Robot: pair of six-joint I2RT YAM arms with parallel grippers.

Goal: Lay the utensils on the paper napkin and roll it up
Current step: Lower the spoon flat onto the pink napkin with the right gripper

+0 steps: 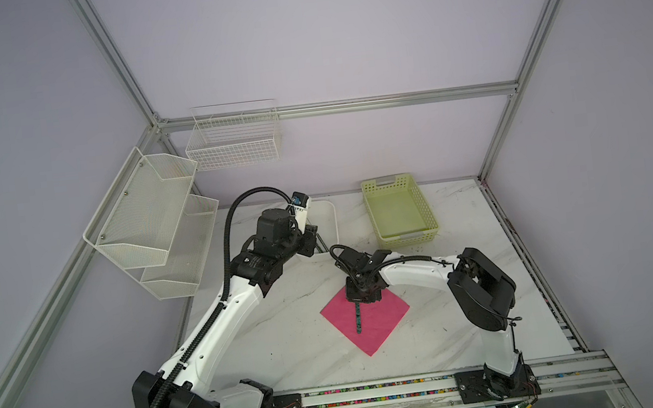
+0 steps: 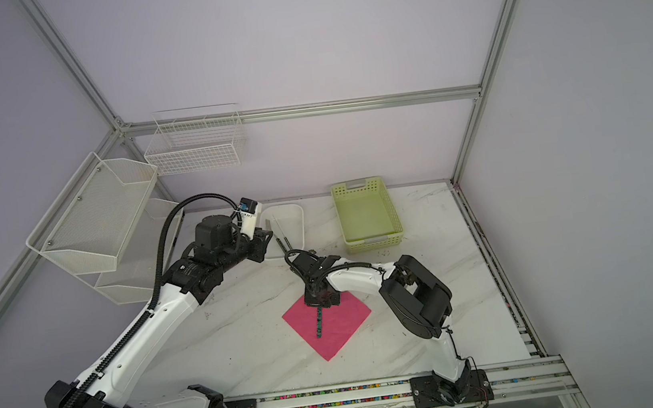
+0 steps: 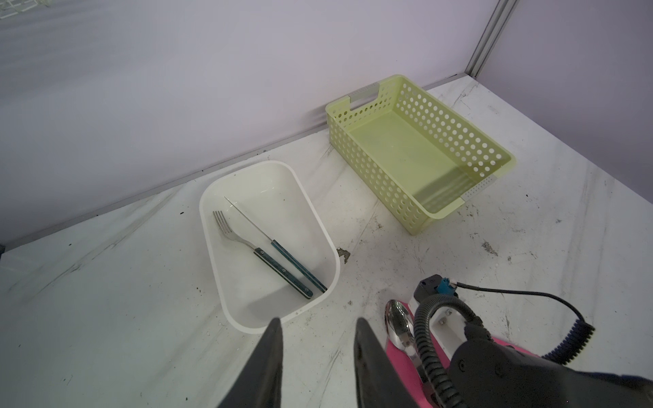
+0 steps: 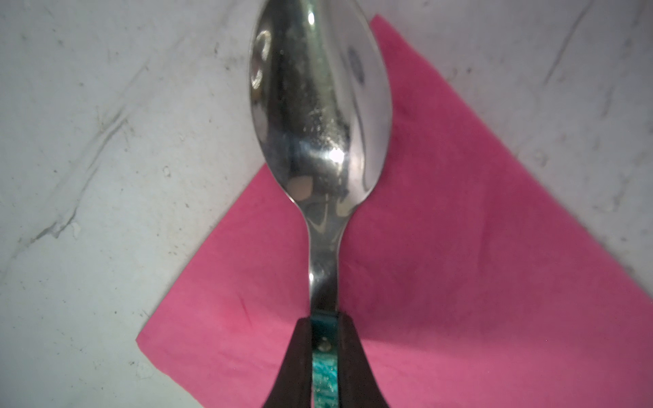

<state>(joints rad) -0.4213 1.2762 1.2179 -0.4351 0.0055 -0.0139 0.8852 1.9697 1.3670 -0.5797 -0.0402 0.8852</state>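
Note:
The pink paper napkin [image 1: 384, 326] [image 2: 343, 330] lies flat on the marble table as a diamond. My right gripper [image 4: 324, 319] [image 1: 362, 293] is shut on the teal handle of the spoon [image 4: 318, 106] [image 1: 358, 318], low over the napkin. The spoon's bowl reaches past the napkin's far corner. The fork [image 3: 226, 229] lies in the white bin [image 3: 314, 212] beside a teal-handled knife [image 3: 247, 220]. My left gripper [image 3: 318, 319] [image 2: 264, 241] hangs open and empty just in front of that bin.
A light green perforated basket [image 1: 426, 210] [image 3: 371, 169] stands at the back right of the table. White mesh shelves [image 1: 151, 221] and a wire basket [image 1: 234, 140] hang on the left and back walls. The right arm's cable [image 3: 427, 346] runs close to my left gripper.

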